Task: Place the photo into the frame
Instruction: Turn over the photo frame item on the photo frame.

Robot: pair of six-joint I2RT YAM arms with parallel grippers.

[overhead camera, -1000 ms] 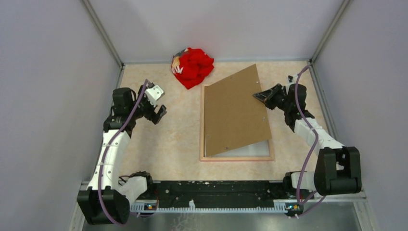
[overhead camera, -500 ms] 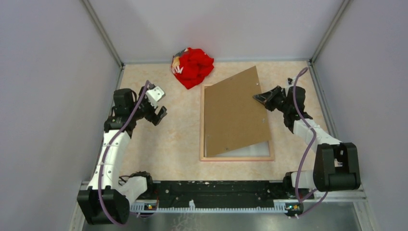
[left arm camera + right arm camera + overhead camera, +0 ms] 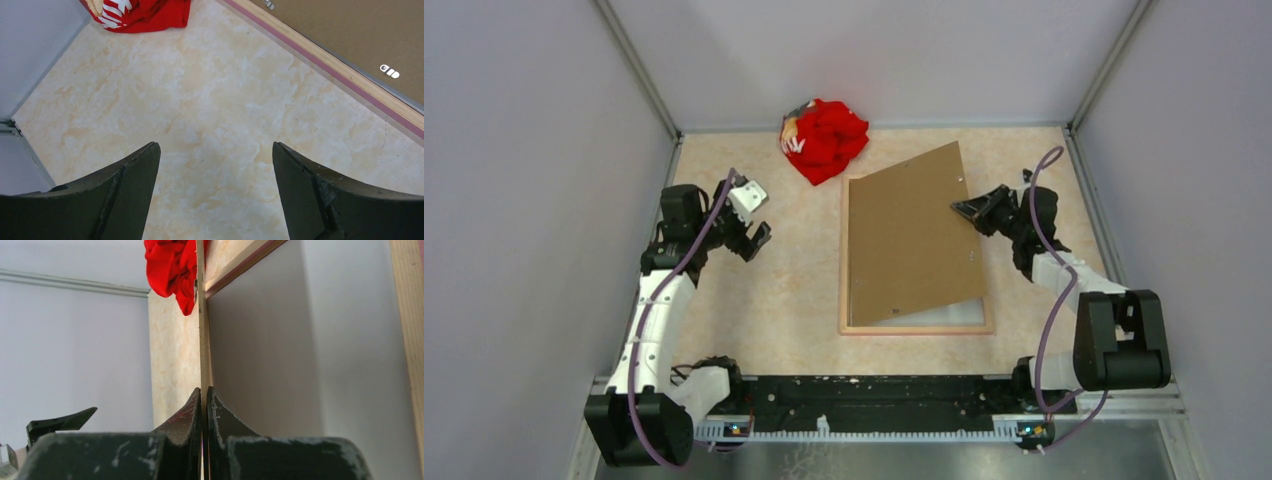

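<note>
The frame lies face down mid-table, its pink and wood rim seen from the left wrist. A brown hardboard backing panel leans over it, left edge down in the frame and right edge raised. My right gripper is shut on that raised edge, and the thin board runs straight out from between its fingers. A pale surface shows inside the frame under the panel; the photo is hidden. My left gripper hangs open over bare table, left of the frame, fingers wide apart.
A red cloth bundle lies at the back of the table, just beyond the frame's far left corner, and shows in both wrist views. Grey walls enclose the table on three sides.
The right gripper has come down and slightly forward, and the panel's raised edge has sunk a little toward the frame. The left arm has hardly moved.
</note>
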